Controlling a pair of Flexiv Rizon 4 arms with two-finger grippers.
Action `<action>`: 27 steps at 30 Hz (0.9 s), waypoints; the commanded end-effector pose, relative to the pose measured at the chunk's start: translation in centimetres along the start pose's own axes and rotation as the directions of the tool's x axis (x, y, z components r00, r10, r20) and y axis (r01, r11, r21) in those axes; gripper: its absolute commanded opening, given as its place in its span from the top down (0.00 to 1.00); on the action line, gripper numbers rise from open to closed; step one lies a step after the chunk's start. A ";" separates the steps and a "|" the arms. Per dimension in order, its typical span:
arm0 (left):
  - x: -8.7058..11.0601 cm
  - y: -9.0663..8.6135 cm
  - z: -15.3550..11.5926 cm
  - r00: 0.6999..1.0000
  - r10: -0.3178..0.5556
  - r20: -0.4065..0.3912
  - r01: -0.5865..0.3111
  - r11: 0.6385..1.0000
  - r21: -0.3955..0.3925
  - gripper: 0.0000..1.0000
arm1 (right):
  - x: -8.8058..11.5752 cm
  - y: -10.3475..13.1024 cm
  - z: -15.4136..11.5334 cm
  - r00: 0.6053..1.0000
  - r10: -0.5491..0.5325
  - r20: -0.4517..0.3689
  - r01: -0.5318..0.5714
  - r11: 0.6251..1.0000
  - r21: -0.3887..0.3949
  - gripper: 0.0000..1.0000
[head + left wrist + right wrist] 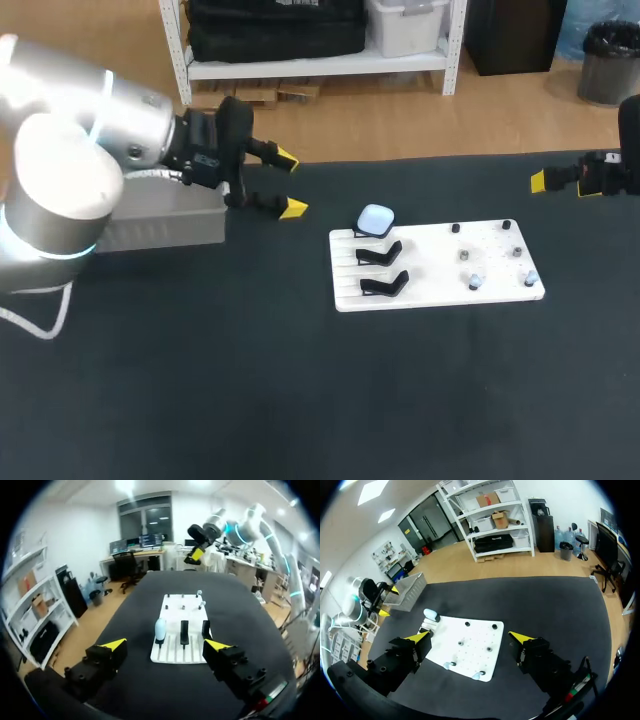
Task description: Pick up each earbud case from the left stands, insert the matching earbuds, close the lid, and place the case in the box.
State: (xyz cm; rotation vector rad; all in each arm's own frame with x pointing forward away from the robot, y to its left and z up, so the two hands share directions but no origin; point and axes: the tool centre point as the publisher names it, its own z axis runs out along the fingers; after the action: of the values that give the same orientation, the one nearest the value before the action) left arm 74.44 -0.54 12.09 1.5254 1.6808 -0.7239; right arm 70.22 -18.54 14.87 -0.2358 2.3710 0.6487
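Table [200, 380]: dark, with a white board [440, 297] lying right of its middle.
Case [376, 218]: pale blue, lid apparently shut, resting on the farthest stand at the board's left end.
Case axis: from the left wrist it shows its narrow edge, with the long side seeming to run away from the gripper along the stand. I would not swear to that.
Direction: the case lies ahead of the left gripper [290, 184], a little off its centre line, with bare table between them.
Nearer arm: the left one, by my reading. The right gripper [470, 637] hangs past the board's other end, well apart from the case.
Left gripper: fingers spread, holding nothing.
Right gripper: fingers spread, holding nothing.
Stands [383, 268]: three black ones in a row, one filled and two bare.
Cases: one.
Buds [476, 281]: two pale ones on the nearest pegs. Two greyish bits sit behind them, too small to name.
Pegs [456, 229]: six in three pairs, the far pair dark and bare.
Box [190, 220]: one grey bin at the table's left, partly behind the left arm.
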 end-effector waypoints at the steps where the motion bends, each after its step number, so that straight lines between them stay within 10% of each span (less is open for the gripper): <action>1: 0.1 1.9 1.6 1.000 0.029 -0.005 -0.029 0.997 0.077 0.00 | 0.0 0.0 -0.1 1.000 -0.001 -0.001 0.001 1.000 -0.001 0.00; 27: 2.4 0.7 8.4 0.998 0.060 -0.017 -0.054 0.972 0.228 0.04 | 0.0 0.0 -0.1 1.000 -0.001 -0.001 0.001 1.000 -0.001 0.00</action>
State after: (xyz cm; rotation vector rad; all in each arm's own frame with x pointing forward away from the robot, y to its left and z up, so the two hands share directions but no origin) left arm 75.72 -5.35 5.89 1.7263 1.6140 -0.8789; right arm 70.22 -18.55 14.87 -0.2357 2.3710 0.6487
